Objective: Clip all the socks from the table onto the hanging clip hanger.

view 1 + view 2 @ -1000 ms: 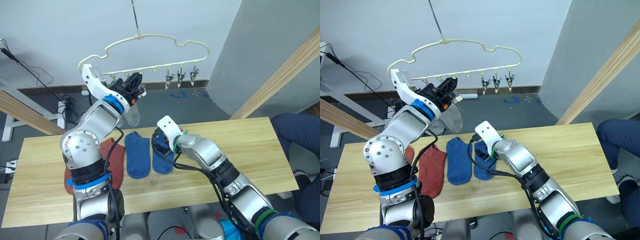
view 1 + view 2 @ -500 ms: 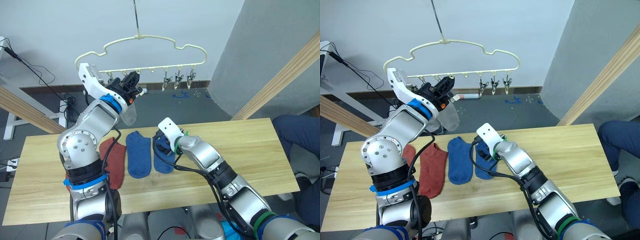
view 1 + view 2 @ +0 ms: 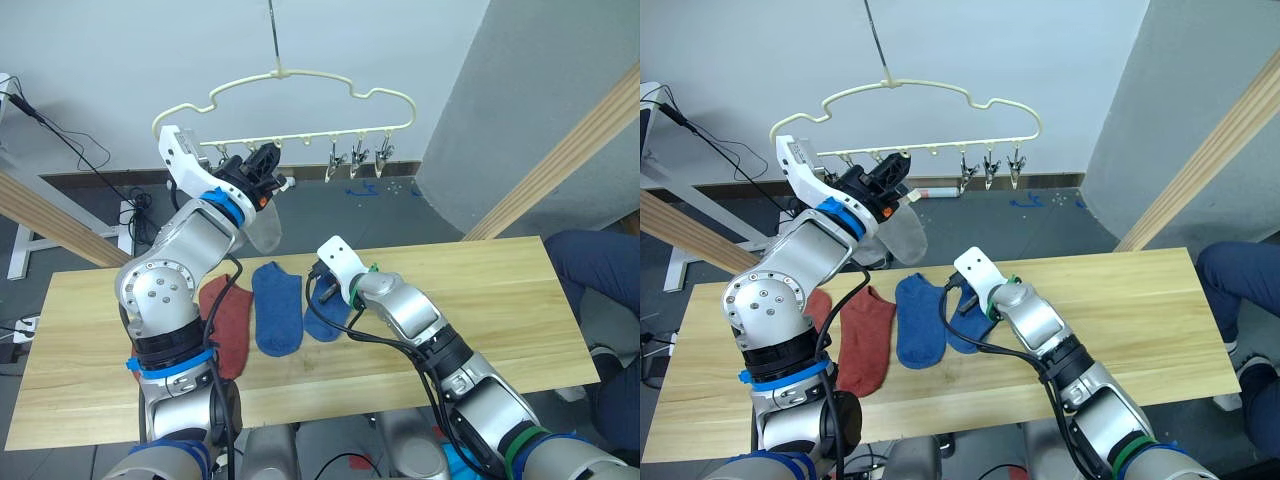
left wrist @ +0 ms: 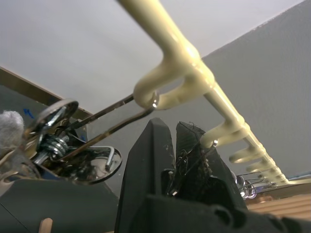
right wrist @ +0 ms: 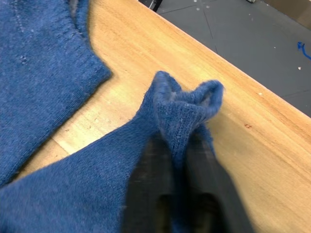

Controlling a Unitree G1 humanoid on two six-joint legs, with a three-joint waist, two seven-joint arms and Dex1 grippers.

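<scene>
The pale yellow clip hanger [image 3: 300, 75] hangs over the far edge of the table [image 3: 480, 300], with metal clips [image 3: 355, 160] along its bar. My left gripper [image 3: 268, 158] is raised to the bar's left end, fingers shut beside a clip [image 4: 73, 141]. A light grey sock [image 3: 264, 232] dangles just below it; whether the clip holds it I cannot tell. My right gripper [image 3: 322, 285] is shut on the bunched edge of a blue sock [image 5: 184, 111] lying on the table. Another blue sock [image 3: 276, 308] and a rust-red sock [image 3: 228, 318] lie flat to its left.
A second rust-red sock [image 3: 818, 300] peeks out behind my left arm. Thick wooden beams slant at the right [image 3: 560, 160] and left [image 3: 50, 220]. A person's leg [image 3: 600, 270] sits past the table's right end. Cables lie on the floor at the left.
My right gripper has closed on the blue sock's edge and pinched it into a fold. The left gripper stays at the hanger's left end.
</scene>
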